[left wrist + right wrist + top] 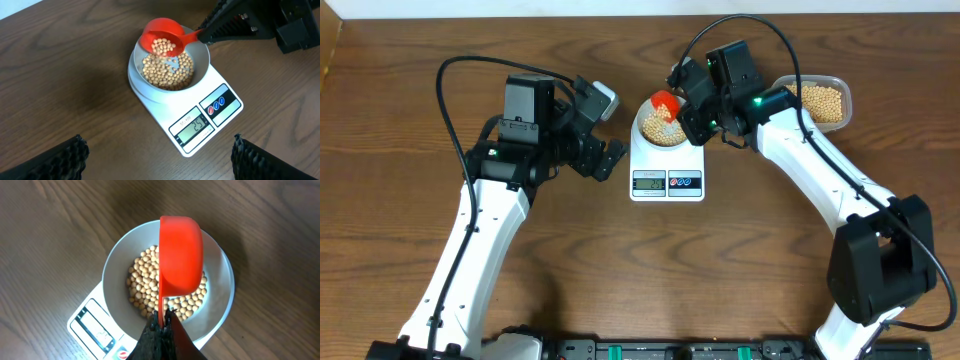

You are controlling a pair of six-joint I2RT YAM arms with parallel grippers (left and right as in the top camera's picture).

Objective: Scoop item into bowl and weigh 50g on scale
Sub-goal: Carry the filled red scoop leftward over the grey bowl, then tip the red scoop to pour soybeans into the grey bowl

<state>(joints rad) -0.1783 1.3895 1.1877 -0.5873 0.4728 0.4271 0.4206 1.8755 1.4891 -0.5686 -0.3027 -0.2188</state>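
Many tiny tan beans, loose and roll-prone, lie in the red plastic scoop; right claw clenches its stiff handle end, left claw hangs released.

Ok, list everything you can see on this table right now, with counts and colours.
table: one, brown wood, under everything
scale: one, white, table centre
bowl: one, pale white, on the scale
beans: many, tan-yellow, in the bowl, scoop and tub
scoop: one, red, tilted over the bowl
tub: one, clear, far side by the right arm
left hand: one, black, open, empty, near the scale
right hand: one, black, shut on the scoop's handle
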